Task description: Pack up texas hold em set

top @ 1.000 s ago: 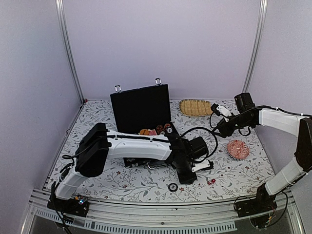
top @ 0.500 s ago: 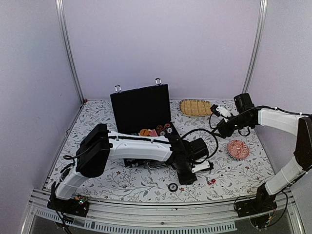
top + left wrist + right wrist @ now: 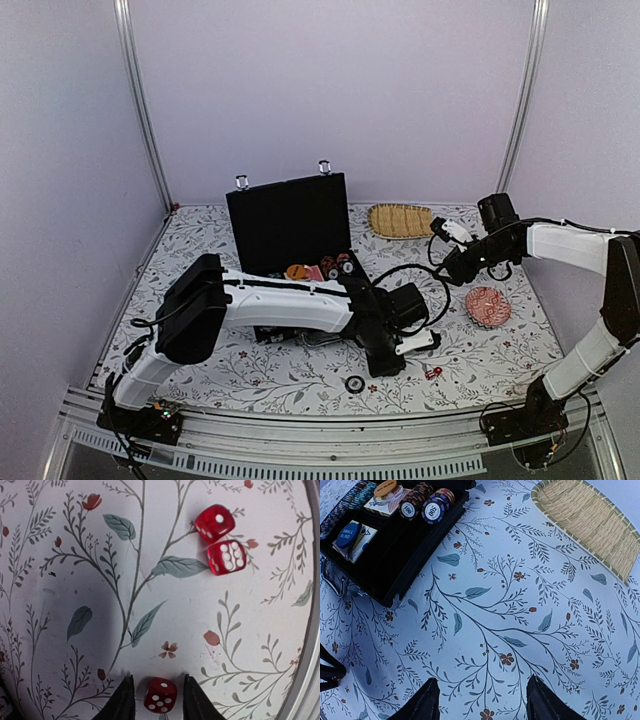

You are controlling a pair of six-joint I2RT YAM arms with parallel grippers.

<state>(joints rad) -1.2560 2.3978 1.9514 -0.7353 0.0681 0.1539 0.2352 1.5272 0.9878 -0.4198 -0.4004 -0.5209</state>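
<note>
Briefcase (image 3: 288, 222), black, sits left of centre with its lid upright and two metal latches (image 3: 241, 182) on the top edge. Its tray holds a chip row (image 3: 345, 505), a blue disc (image 3: 347, 534) marked SMALL BLIND, an orange disc (image 3: 387, 487) on a card deck (image 3: 377, 506), and stacked chips (image 3: 422, 505) on edge. Further right lie a straw mat (image 3: 400, 220) and a red patterned dish (image 3: 488, 306).

A white floral cloth (image 3: 75, 580) covers the table; the walls (image 3: 330, 90) are lilac.

A black disc (image 3: 354, 384) lies in front of the left arm. The left gripper (image 3: 158, 685) is released, its fingers flanking a third die (image 3: 160, 695) with slim gaps. A pair of red dice (image 3: 226, 557) touch nearby. The right gripper (image 3: 481, 685) hangs spread wide, grasping nothing.
</note>
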